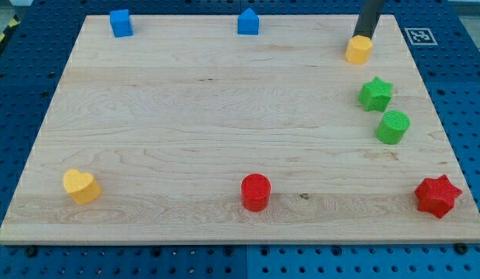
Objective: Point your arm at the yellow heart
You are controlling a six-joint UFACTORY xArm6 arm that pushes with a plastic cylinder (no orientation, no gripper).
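The yellow heart (pixel 81 186) lies near the board's bottom left corner. My tip (pixel 364 36) is at the view's top right, just above and touching or nearly touching a yellow hexagon block (pixel 359 50). The tip is far from the yellow heart, across the whole board.
A blue block (pixel 121 23) and a blue house-shaped block (pixel 248 22) sit along the top edge. A green star (pixel 375 94) and green cylinder (pixel 393 127) stand at the right. A red cylinder (pixel 255 191) and red star (pixel 437 195) sit near the bottom edge of the wooden board (pixel 224 101).
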